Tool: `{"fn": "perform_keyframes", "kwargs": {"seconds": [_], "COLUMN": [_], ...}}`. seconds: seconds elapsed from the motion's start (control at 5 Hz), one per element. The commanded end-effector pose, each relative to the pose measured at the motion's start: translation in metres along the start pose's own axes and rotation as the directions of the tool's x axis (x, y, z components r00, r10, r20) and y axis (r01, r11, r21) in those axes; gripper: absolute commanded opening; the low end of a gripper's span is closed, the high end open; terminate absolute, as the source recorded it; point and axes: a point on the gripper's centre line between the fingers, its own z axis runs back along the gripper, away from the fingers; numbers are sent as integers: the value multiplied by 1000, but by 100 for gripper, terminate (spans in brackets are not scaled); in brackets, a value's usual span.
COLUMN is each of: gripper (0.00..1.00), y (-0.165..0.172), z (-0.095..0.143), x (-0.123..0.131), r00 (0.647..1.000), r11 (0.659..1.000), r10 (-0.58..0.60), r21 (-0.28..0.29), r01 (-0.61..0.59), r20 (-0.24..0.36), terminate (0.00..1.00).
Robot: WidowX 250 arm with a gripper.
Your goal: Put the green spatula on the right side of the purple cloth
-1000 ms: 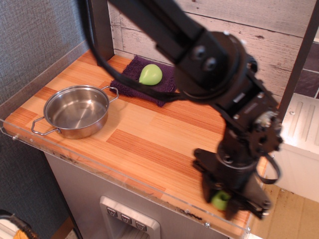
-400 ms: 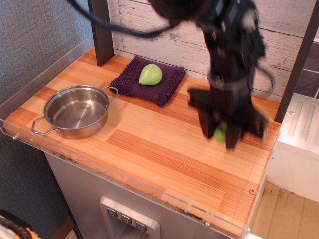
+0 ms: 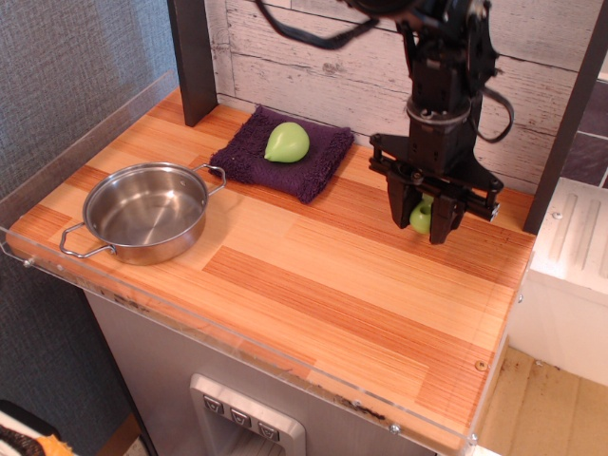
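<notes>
- Over the last second the gripper (image 3: 425, 224) has carried its load from the front right corner of the table (image 3: 313, 275) back toward the purple cloth (image 3: 285, 152); 1 second ago it hung over the table's near edge, far from the cloth, and 0.4 seconds ago it was already most of the way back.
- It now hangs to the right of the purple cloth, near the rear wall, with a clear strip of bare wood between cloth and claw.
- For the task this reads as transport nearly finished: the drop zone on the cloth's right side appears to lie under the claw, so lowering and release are what seem to remain.
- The claw is pinched narrow around the green spatula (image 3: 421, 217), held between its 2 dark fingers (image 3: 399, 211).
- Only a rounded lime-green lump of the spatula shows between the fingers; its blade is not visible, so I cannot tell how it is oriented.
- It appears to be held above the wood to the right of the cloth, not resting on it.
- A smooth green pear-shaped object (image 3: 287, 142) sits on top of the purple cloth, unmoved.
- The steel pot (image 3: 145, 212) stands in front and to the left of the cloth, also unmoved.
</notes>
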Motion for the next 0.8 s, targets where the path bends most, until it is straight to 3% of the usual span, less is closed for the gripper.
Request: {"fn": "perform_keyframes", "kwargs": {"seconds": [0.0,0.2,0.4,0.6], "gripper": [0,0,100,100], "y": [21,28,28,25], "z": [-19,-23,-18,4], "x": [16,18,18,20], "r00": [998,995,995,998], "r11": [998,996,997,997], "r10": [-42,-64,-68,-68], "r21": [38,61,41,19], "r01": [44,69,71,69], "r20": [-46,-81,-71,-17], "terminate": [0,0,0,0]}}
